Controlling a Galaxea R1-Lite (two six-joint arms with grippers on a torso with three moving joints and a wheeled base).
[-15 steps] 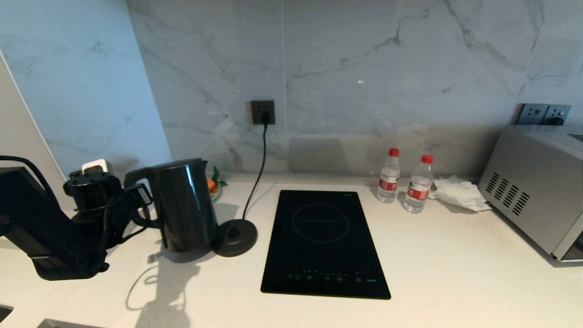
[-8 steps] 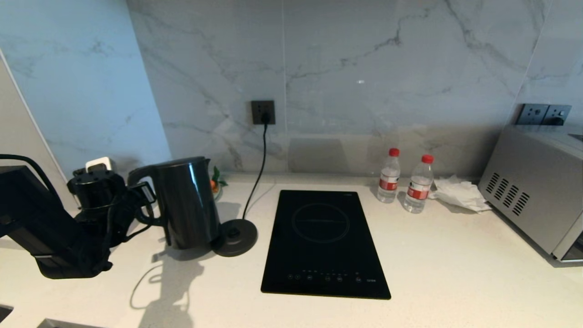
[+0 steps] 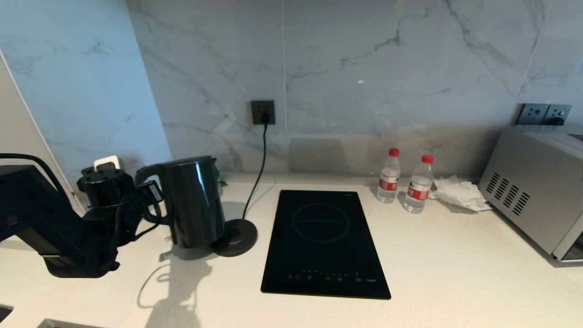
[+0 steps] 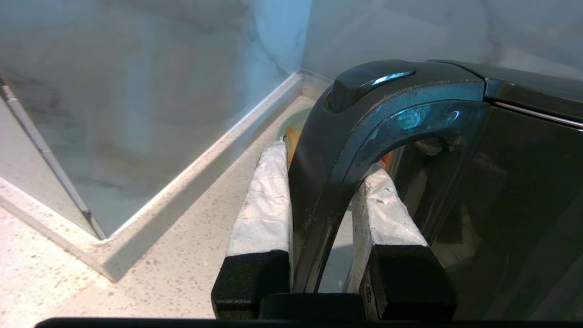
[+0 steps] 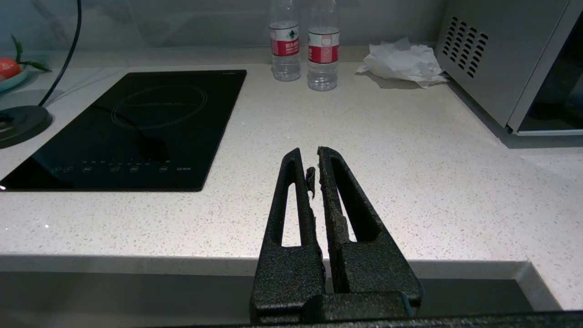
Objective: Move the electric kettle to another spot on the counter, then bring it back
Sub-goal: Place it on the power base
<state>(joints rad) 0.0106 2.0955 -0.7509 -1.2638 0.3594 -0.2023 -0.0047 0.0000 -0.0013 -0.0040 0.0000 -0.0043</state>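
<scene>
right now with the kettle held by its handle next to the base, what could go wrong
The left end effector pinches only the loop handle of the electric kettle, so the tall jug could swing or slip. The kettle's bottom edge overlaps the round base disc; lowered off-centre, it may sit tilted. The power cord and the fruit dish lie close behind and could be bumped.

Head camera looks down over the counter (image 3: 455, 273); both wrist cameras sit close above it, sharing that surface.
</scene>
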